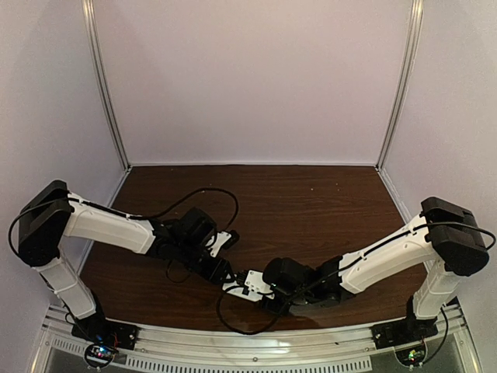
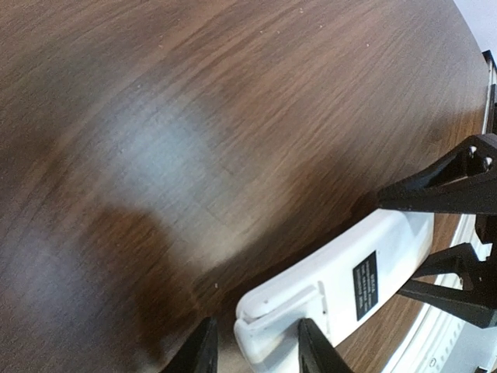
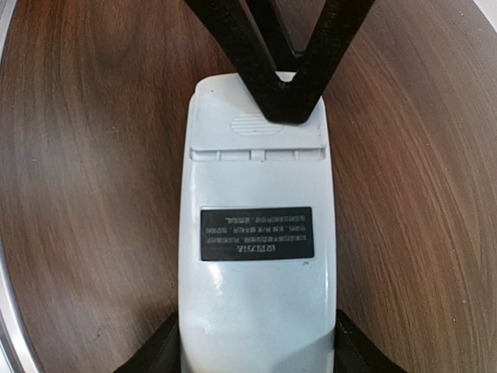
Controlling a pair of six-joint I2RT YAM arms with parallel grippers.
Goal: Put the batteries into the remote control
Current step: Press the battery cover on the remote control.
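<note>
- The remote lies face down on the bench, low in the centre of the overhead view, where the two arms meet. Its plain white back is up, with a black label mid-body. The battery cover looks to be on.
- I'd take it for a light, stiff plastic shell, not fragile. It is smooth and rounded, though, so it could skid on the bench or squirt out of a loose pinch. The cover's catch is probably its one delicate part.
- The best hold, I'd say, is across the two long sides at the end away from the cover, which leaves the cover free to slide.
- The right jaws have that hold. They are spread to the remote's width, with a fingertip against each long side at the bottom of the right wrist view. As far as I can judge, they are pinching it.
- The left jaws are at the cover end. In the right wrist view they form a black V from the top edge, its point on the cover's ribbed patch.
- In the left wrist view one left fingertip sits just off the remote's corner and the other is over it. They are partly spread, not pressed together.
- I see no batteries in any view.
</note>
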